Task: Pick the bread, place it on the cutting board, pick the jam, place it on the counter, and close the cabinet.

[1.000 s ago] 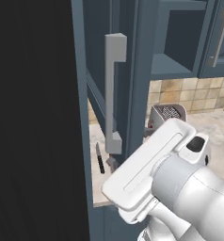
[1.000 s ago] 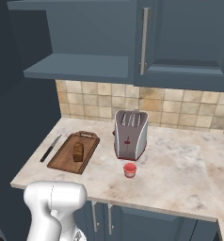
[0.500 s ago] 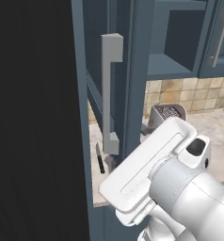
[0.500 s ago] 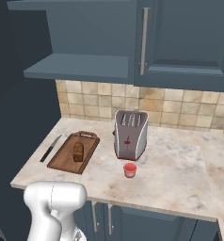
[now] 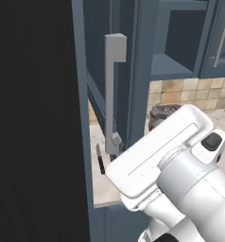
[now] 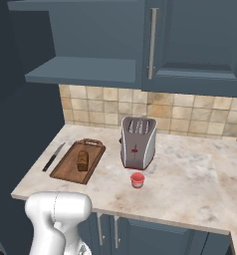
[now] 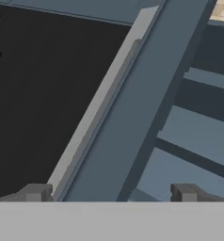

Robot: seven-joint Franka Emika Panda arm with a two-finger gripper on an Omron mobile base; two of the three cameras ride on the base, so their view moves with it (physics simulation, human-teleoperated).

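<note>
The bread [image 6: 82, 160] lies on the dark wooden cutting board [image 6: 65, 171] at the left of the counter [image 6: 185, 184]. The red jam [image 6: 137, 180] stands on the counter in front of the toaster. The cabinet [image 6: 85, 69] is open, and its door [image 5: 138, 71] swings out towards me, seen edge-on, with its light-grey bar handle [image 5: 112, 90]. In the hand view my gripper [image 7: 109, 195] is open, and the door's edge [image 7: 147, 108] and the handle bar [image 7: 102, 103] run between its fingertips [image 7: 36, 192]. Nothing is held.
A silver toaster [image 6: 138, 142] stands mid-counter behind the jam. A black-handled knife [image 6: 53, 156] lies left of the board. A closed upper door with a bar handle [image 6: 151, 42] is to the right. A tall dark unit [image 5: 34, 118] walls off the left.
My arm's white forearm has crept slightly upward in the left base view. The bread, jam and door stand as before.
</note>
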